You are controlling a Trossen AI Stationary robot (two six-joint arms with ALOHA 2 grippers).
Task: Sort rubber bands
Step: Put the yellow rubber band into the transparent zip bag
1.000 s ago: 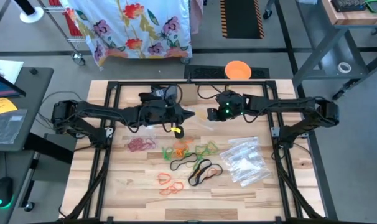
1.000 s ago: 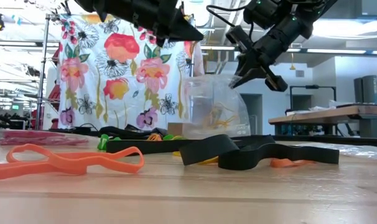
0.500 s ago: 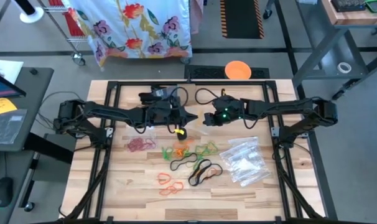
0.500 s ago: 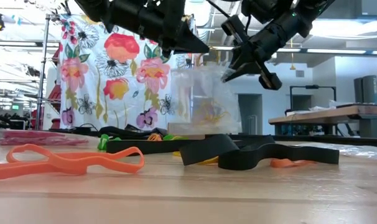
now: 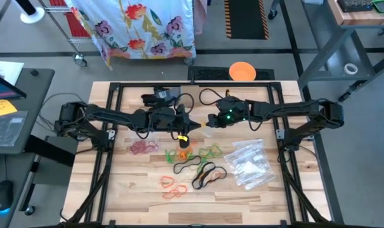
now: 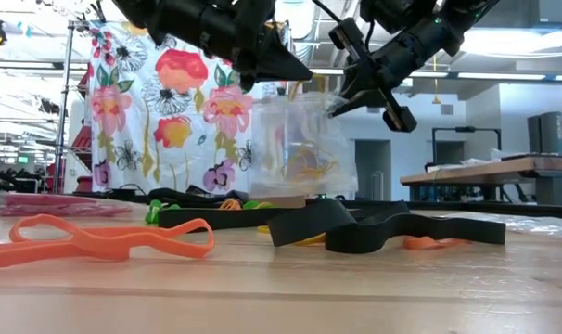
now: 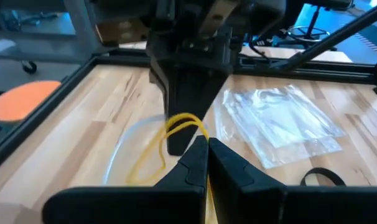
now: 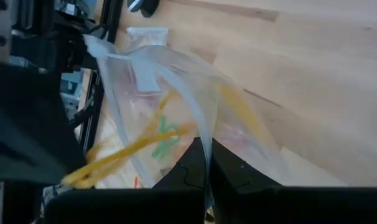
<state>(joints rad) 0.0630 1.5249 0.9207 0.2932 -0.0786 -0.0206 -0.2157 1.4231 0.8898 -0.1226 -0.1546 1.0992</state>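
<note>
right gripper pinches a clear zip bag [image 6: 300, 153] hanging between the grippers: left gripper [image 5: 193, 124] clamps a yellow rubber band, right gripper [image 5: 210, 120] the bag's rim. yellow rubber bands [image 8: 139, 142] inside. put the band in gently, keep mouth up; other bands [image 5: 192, 166] lie below.

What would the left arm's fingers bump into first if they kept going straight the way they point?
Probably the right gripper, which faces the left gripper head-on just past the yellow rubber bands and the clear bag it holds up. Depth is hard to judge, so the bag may come first.
</note>
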